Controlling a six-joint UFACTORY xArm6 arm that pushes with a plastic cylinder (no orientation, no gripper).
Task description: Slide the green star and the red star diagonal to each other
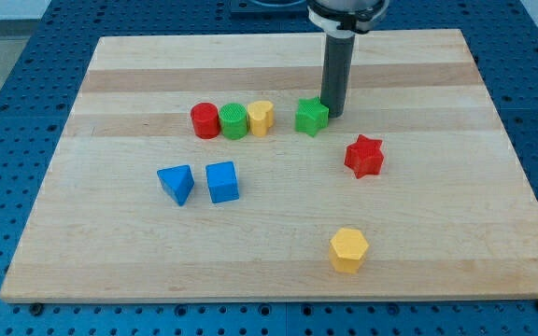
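Observation:
The green star (pixel 312 117) lies on the wooden board at the upper middle. The red star (pixel 364 156) lies below and to the right of it, apart from it. My tip (pixel 333 114) stands at the green star's right edge, touching or almost touching it, and above and to the left of the red star. The dark rod rises from there to the view's top.
A red cylinder (pixel 205 120), a green cylinder (pixel 233 121) and a yellow heart-like block (pixel 261 118) stand in a row left of the green star. A blue triangle (pixel 176 183) and a blue cube (pixel 222 182) lie lower left. A yellow hexagon (pixel 348 249) lies at the lower right.

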